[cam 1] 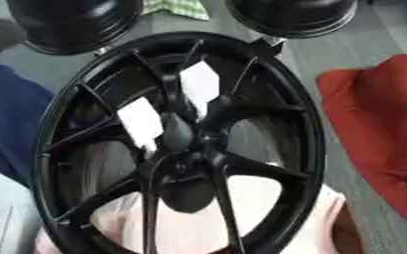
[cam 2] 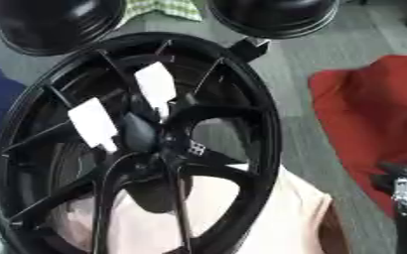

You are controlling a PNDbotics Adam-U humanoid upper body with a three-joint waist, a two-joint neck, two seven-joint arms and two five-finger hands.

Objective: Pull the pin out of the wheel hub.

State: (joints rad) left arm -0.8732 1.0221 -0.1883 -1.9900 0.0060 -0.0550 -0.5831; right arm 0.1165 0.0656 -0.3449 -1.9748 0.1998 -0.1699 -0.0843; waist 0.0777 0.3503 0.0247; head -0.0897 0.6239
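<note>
Pin [cam 1: 176, 131] first: look for it at the middle of the wheel hub [cam 1: 189, 166], most likely the dark rounded stub standing just above where the spokes meet, though not certain from these views. Nearest, at the bottom edge, note the pale pink padding [cam 1: 268, 208] under the lower rim. Expect the wheel hub, leaning tilted on that padding, to rock or slide if tugged sideways.

At the lower right, find the right hand [cam 2: 402, 191], black and silver, well apart from the centre and beside the red cloth [cam 2: 363, 109]; cannot tell whether open or closed. No sign of the left hand in either view.

Bring the right hand in between the spokes, clear of the two white patches [cam 1: 140, 121] lying on the spokes just beside the stub. Close round the stub itself, not a spoke, and draw straight out along its own axis, never off-line. Better still, steady the rim with the other hand before pulling. Farther back, keep the arms away from the two black rims [cam 1: 77, 25] and the green checked cloth [cam 1: 179, 7] behind.
</note>
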